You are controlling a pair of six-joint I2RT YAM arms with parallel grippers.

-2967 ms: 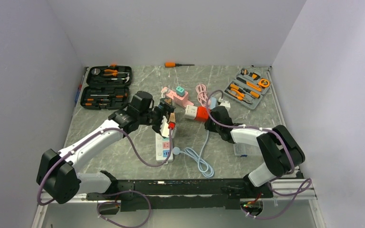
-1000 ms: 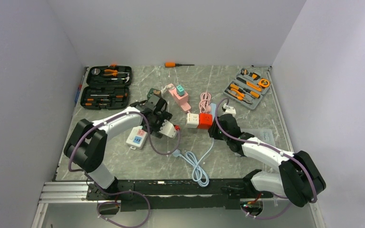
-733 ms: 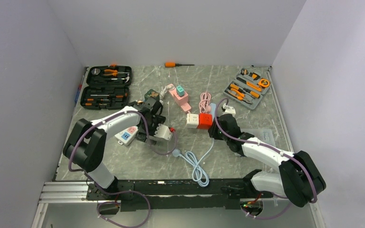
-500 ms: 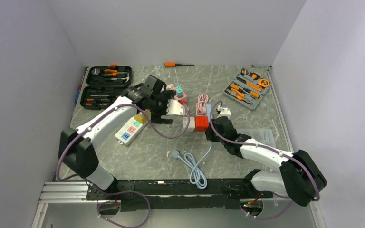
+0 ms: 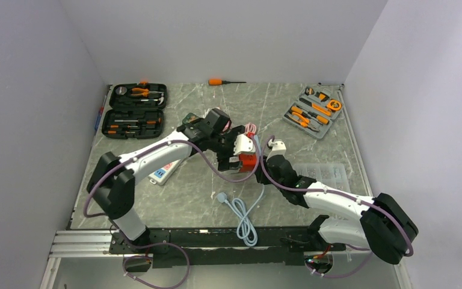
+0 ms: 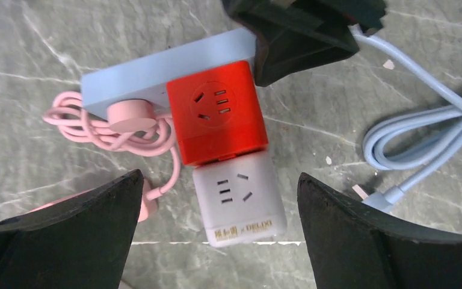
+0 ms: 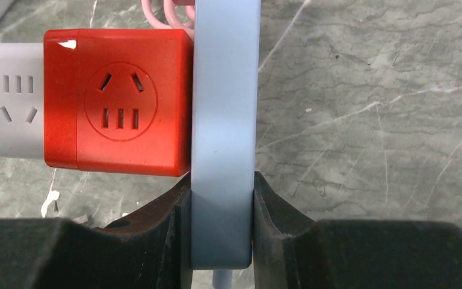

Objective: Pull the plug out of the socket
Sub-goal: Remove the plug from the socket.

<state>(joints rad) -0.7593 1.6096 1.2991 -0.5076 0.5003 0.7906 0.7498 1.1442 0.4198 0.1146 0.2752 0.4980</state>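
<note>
Judging by its hard plastic shell, the red cube plug (image 6: pixel 216 120) should be light, rigid and slippery, best pinched across two opposite flat sides. It is held up off the table (image 6: pixel 48 36), seated in the blue socket strip (image 7: pixel 224 108), which the right claw (image 7: pixel 222 186) clamps; the left claw (image 6: pixel 219 180) hangs open just above, fingers (image 6: pixel 361 241) flanking the white cube (image 6: pixel 239 201) joined to it

Table: grey-green marble-patterned table (image 5: pixel 174 198), pale veins across it.
Behind: plain white back wall (image 5: pixel 228 36) at the far edge.
Sides: pale lilac-grey left wall (image 5: pixel 30 120) and right wall (image 5: pixel 421 108).
Near edge: black rail (image 5: pixel 186 238) on a metal frame (image 5: pixel 78 244).
Light: even, soft shadows.
</note>
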